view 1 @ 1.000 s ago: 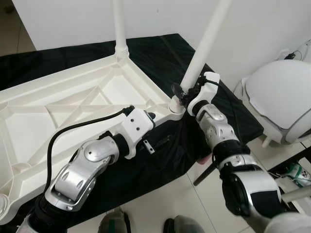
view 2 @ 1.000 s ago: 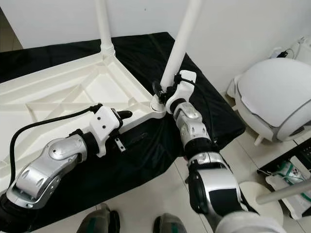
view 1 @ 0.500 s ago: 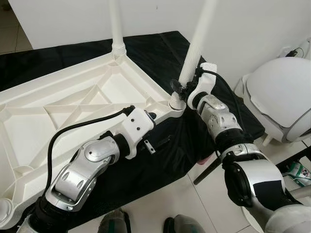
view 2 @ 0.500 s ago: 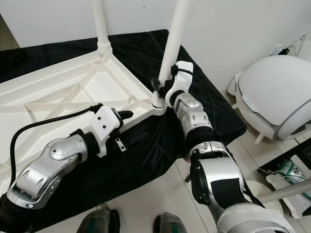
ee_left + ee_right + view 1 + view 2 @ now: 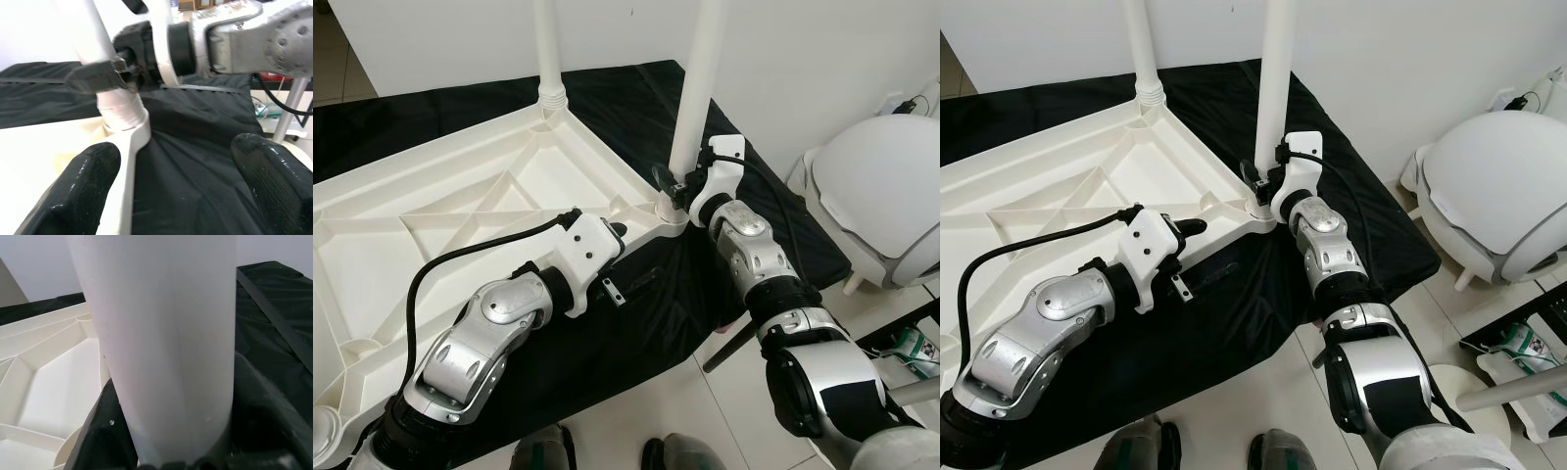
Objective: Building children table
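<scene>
A white plastic table top lies upside down on a black cloth. One white leg stands in its far corner. A second leg stands upright in the near right corner socket. My right gripper is shut on this leg just above the socket; in the right wrist view the leg sits between the black fingers. My left gripper is open at the table's near rim, its fingers wide apart and facing the socket.
A white domed object stands on the tiled floor at the right, with a metal stand near it. A white wall runs behind the cloth. My feet are at the bottom edge.
The near leg, which leaned to the right, now stands upright in its socket; my right gripper moved with it. The left arm stayed nearly still.
</scene>
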### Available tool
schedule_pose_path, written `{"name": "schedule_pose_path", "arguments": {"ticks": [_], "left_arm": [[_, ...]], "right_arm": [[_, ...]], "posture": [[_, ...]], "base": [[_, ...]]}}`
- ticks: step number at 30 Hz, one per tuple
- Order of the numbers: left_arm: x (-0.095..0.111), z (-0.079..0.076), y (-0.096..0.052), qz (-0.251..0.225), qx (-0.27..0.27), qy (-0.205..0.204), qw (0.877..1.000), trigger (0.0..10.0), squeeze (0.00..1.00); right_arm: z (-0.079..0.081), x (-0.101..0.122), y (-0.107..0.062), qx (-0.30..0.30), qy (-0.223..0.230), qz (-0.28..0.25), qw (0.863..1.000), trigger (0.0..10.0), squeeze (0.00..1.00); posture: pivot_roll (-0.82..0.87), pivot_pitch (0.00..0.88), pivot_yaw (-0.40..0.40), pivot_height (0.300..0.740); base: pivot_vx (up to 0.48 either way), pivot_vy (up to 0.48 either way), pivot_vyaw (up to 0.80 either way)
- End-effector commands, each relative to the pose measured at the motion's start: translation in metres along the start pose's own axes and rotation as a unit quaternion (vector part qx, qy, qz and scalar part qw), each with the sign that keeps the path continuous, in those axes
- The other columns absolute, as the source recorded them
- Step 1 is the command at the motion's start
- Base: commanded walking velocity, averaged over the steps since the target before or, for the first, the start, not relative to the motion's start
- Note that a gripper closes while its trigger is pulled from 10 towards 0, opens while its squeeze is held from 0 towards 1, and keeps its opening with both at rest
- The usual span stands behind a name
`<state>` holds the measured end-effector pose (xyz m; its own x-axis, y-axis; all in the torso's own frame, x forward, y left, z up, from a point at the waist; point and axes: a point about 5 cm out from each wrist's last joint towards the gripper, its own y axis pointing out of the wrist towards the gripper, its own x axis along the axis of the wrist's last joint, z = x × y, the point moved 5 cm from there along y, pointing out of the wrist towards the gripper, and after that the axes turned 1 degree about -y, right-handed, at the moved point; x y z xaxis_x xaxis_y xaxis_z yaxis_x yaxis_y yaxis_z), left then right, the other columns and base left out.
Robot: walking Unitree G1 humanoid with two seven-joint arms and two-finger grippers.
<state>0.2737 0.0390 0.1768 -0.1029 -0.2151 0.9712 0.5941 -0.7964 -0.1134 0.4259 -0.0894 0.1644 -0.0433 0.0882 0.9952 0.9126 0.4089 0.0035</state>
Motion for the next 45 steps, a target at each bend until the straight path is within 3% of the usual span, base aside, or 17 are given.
{"name": "schedule_pose_path", "arguments": {"ticks": [1,7,11,13,16,27,29,34,36,37,38,39,42,45], "left_arm": [[0.001,0.001,0.000,-0.001,-0.002,0.003,1.000,10.0,0.00],[0.004,0.008,0.004,-0.006,-0.002,0.016,1.000,10.0,0.00],[0.007,0.009,0.008,-0.011,-0.005,0.019,1.000,10.0,0.00],[0.007,0.009,0.008,-0.011,-0.005,0.019,1.000,10.0,0.00],[0.007,0.009,0.009,-0.012,-0.006,0.019,1.000,10.0,0.00],[0.008,0.008,0.010,-0.014,-0.011,0.020,1.000,10.0,0.00],[0.009,0.008,0.011,-0.016,-0.013,0.020,1.000,10.0,0.00],[0.010,0.010,0.011,-0.017,-0.010,0.020,1.000,10.0,0.00],[0.011,0.014,0.010,-0.019,-0.005,0.021,1.000,10.0,0.00],[0.011,0.014,0.010,-0.019,-0.005,0.021,1.000,10.0,0.00],[0.013,0.016,0.011,-0.021,-0.006,0.023,0.999,10.0,0.00],[0.013,0.016,0.011,-0.021,-0.006,0.023,0.999,10.0,0.00],[0.016,0.020,0.013,-0.024,-0.008,0.030,0.999,10.0,0.00],[0.016,0.021,0.014,-0.025,-0.009,0.032,0.999,10.0,0.00]], "right_arm": [[0.003,-0.042,-0.011,0.003,0.011,0.073,0.997,10.0,0.00],[0.014,-0.042,-0.015,0.027,0.020,0.074,0.997,10.0,0.00],[0.035,-0.043,-0.018,0.063,0.029,0.068,0.995,10.0,0.00],[0.035,-0.043,-0.018,0.063,0.029,0.068,0.995,10.0,0.00],[0.051,-0.040,-0.021,0.088,0.040,0.058,0.994,10.0,0.00],[0.068,-0.039,-0.024,0.110,0.044,0.049,0.992,10.0,0.00],[0.080,-0.039,-0.026,0.126,0.046,0.040,0.990,10.0,0.00],[0.075,-0.031,-0.026,0.119,0.048,0.024,0.992,10.0,0.00],[0.056,-0.006,-0.027,0.106,0.050,-0.013,0.993,10.0,0.00],[0.056,-0.006,-0.027,0.106,0.050,-0.013,0.993,10.0,0.00],[0.047,0.011,-0.028,0.110,0.054,-0.034,0.992,10.0,0.00],[0.047,0.011,-0.028,0.110,0.054,-0.034,0.992,10.0,0.00],[0.040,0.042,-0.032,0.129,0.044,-0.070,0.988,10.0,0.00],[0.038,0.053,-0.033,0.135,0.041,-0.083,0.987,10.0,0.00]], "posture": [[0.01,0.029,-0.029,0.740],[0.00,0.021,-0.031,0.740],[-0.01,0.013,-0.031,0.740],[-0.01,0.013,-0.031,0.740],[-0.01,0.011,-0.029,0.740],[-0.02,0.008,-0.025,0.740],[-0.01,0.011,-0.027,0.740],[-0.01,0.015,-0.027,0.740],[-0.01,0.018,-0.024,0.740],[-0.01,0.018,-0.024,0.740],[-0.01,0.018,-0.023,0.740],[-0.01,0.018,-0.023,0.740],[-0.02,0.017,-0.022,0.740],[-0.02,0.017,-0.021,0.740]], "base": [[0.000,0.000,0.00],[0.000,0.000,0.00],[0.000,0.000,0.00],[0.000,0.000,0.00],[0.000,0.000,0.00],[0.000,0.000,0.00],[0.000,0.000,0.00],[0.000,0.000,0.00],[0.000,0.000,0.00],[0.000,0.000,0.00],[0.000,0.000,0.00],[0.000,0.000,0.00],[0.000,0.000,0.00],[0.000,0.000,0.00]]}}
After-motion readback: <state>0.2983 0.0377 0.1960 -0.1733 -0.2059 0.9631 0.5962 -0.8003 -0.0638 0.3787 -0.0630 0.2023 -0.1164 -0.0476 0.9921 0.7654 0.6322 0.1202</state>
